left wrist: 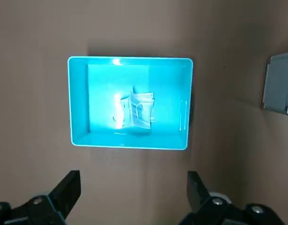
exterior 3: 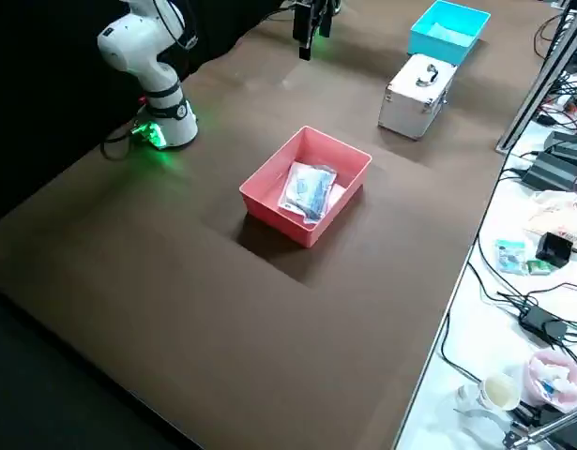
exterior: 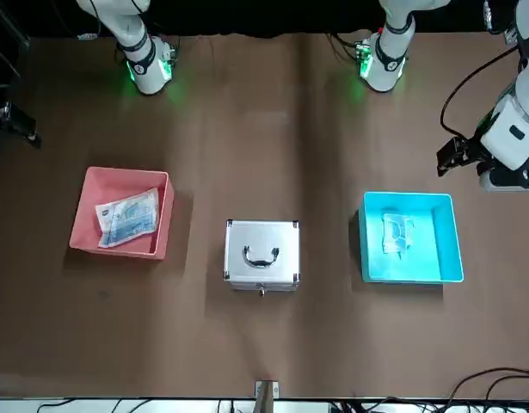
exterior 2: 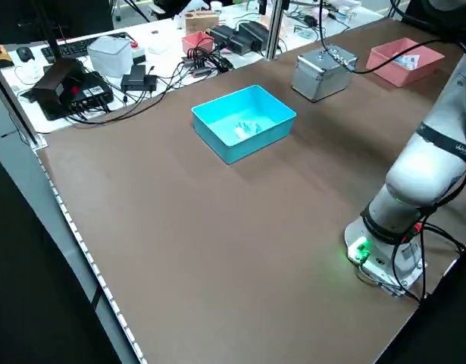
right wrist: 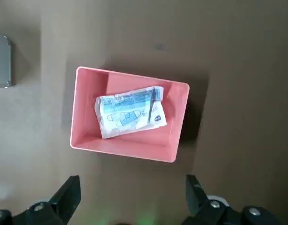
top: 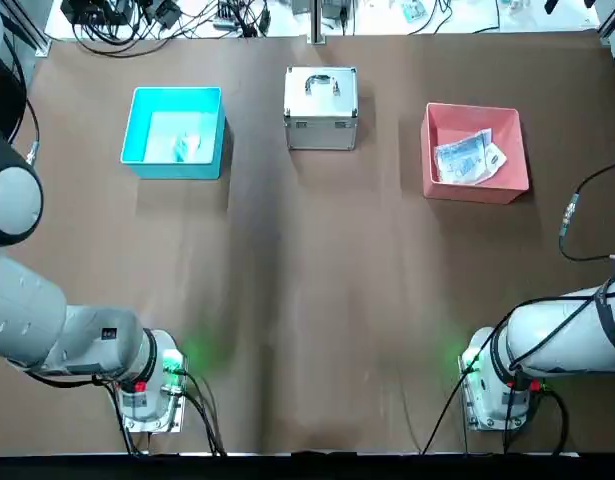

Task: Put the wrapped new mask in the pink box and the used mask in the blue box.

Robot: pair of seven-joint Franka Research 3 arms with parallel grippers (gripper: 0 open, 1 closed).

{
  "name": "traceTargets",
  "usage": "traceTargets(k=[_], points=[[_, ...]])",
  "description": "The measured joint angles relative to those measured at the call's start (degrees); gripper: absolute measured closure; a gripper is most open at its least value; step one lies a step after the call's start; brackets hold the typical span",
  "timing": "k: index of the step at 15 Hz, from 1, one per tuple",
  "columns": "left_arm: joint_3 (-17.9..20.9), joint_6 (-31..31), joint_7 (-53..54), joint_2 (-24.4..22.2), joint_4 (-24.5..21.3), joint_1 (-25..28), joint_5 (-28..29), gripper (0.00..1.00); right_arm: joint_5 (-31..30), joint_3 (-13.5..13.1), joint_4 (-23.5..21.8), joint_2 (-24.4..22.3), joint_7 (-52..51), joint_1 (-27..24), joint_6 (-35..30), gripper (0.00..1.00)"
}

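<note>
Top view, left to right. Blue box (top: 143, 130), at 10 o'clock, holds the used mask (top: 190, 146); silver case (top: 321, 107) at 12; pink box (top: 437, 150), at 2 o'clock, holds the wrapped mask (top: 468, 158). Left gripper (left wrist: 133, 199) and right gripper (right wrist: 132, 199) hang high above their boxes, fingers spread, holding nothing. Both placements appear complete; the sound finish is to retract both arms straight up, clear of the box walls.
</note>
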Motion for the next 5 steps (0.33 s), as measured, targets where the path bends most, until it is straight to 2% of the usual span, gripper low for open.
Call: traceTargets(k=[5], points=[[0.0,0.0,0.0,0.1,0.0,0.0,0.0,0.0,0.0,-0.2,0.0,0.0,0.3,-0.1,-0.7,0.01]])
